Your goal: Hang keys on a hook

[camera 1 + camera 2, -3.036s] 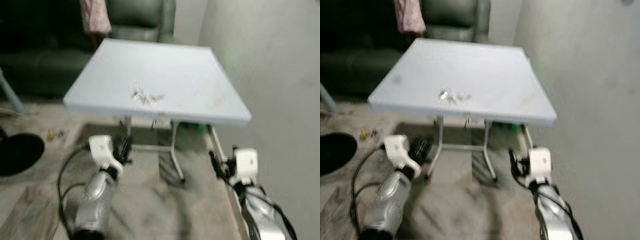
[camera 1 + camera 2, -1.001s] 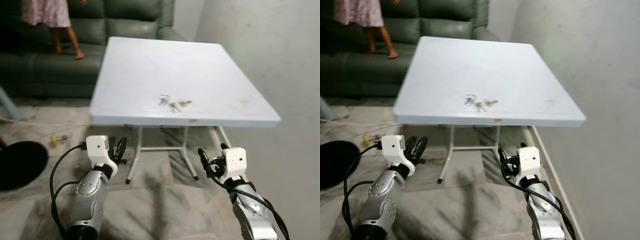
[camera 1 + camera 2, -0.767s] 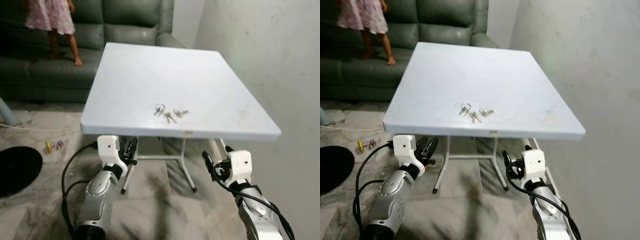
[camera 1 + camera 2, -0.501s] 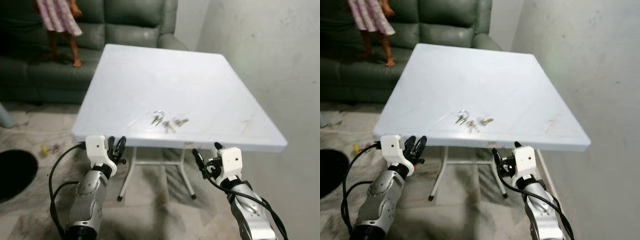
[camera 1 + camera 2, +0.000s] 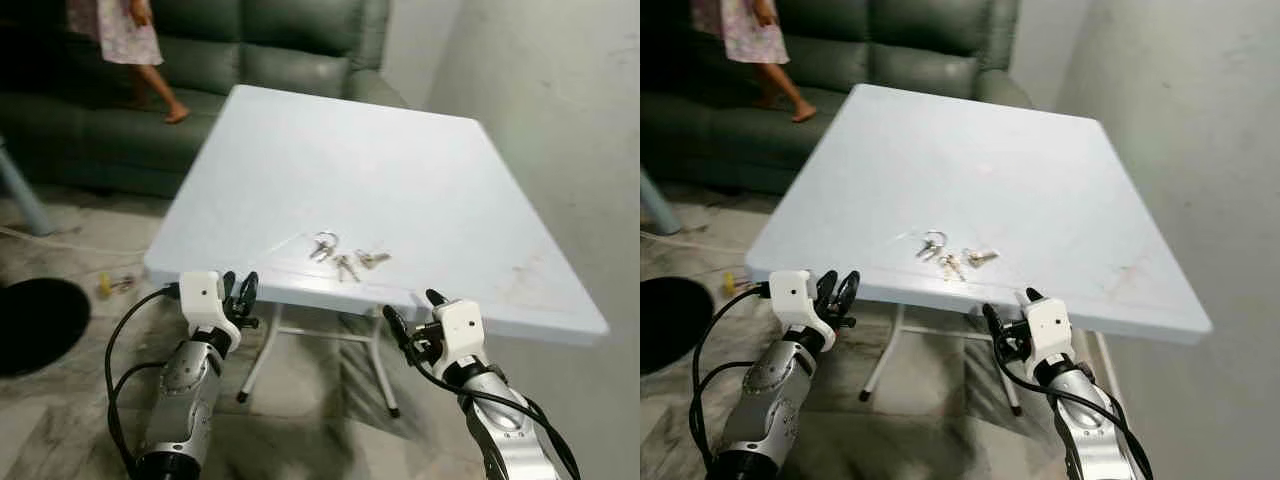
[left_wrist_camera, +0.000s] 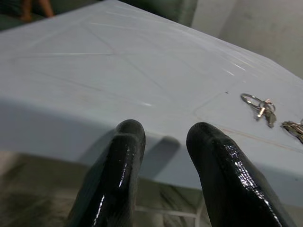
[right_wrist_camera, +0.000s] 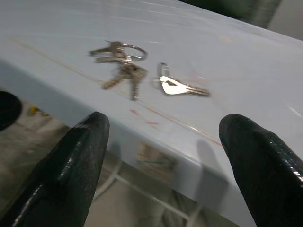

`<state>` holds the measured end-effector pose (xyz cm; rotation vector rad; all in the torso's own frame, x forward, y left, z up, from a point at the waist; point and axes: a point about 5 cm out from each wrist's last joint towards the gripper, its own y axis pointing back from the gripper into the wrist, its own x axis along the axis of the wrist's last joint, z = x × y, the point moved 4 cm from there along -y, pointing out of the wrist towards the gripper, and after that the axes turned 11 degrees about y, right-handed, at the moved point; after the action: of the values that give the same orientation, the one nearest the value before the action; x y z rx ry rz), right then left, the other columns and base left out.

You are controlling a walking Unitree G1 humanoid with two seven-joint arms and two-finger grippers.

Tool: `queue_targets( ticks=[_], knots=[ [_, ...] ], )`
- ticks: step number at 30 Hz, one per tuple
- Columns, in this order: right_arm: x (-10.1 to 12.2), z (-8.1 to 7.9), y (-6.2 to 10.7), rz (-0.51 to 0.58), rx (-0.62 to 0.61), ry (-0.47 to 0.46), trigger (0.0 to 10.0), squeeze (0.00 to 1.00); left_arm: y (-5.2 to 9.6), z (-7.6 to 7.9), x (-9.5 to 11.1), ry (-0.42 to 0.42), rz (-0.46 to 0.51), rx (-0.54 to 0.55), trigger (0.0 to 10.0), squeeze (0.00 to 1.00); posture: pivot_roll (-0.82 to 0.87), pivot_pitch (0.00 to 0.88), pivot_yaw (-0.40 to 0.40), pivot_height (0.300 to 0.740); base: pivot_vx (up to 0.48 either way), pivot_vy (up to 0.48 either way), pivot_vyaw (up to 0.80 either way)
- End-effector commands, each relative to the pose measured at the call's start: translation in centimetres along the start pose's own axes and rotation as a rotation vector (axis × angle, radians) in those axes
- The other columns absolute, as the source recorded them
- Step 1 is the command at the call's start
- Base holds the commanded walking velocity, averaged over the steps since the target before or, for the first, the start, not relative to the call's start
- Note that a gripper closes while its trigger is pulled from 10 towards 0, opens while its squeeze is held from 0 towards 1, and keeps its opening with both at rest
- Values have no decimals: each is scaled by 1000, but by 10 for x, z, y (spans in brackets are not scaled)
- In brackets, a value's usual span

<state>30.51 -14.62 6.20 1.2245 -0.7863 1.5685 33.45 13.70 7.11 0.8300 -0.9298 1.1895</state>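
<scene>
Three small sets of keys, close together, lie on the white folding table close to its near edge. My right gripper is held just above and in front of that edge, a little to the right of the keys, open wide and empty; the right wrist view looks at the keys between its fingers. My left gripper is at the near left corner, with a narrow gap between its fingers and nothing in it. The keys lie off to its side.
A dark green sofa stands behind the table, with a person on it at the far left. A plain wall runs close along the table's right side. On the floor to the left lie a black round object and a small yellow thing.
The camera has come closer to the table and tilted. Both grippers now sit at the table's near edge instead of short of it. The keys lie where they were.
</scene>
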Motion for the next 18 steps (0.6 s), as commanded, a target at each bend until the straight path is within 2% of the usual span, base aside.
queue_targets(
  ticks=[1,18],
  knots=[
    [2,5,1,3,-3,20,10000,0,-1,5,0,-8,0,-9,10000,0,191,0,-114,736,0,0,800],
    [1,1,1,-4,21,30,10000,0,-2,3,-3,14,-27,-5,10000,0,189,0,-116,736,0,0,783]
  ],
)
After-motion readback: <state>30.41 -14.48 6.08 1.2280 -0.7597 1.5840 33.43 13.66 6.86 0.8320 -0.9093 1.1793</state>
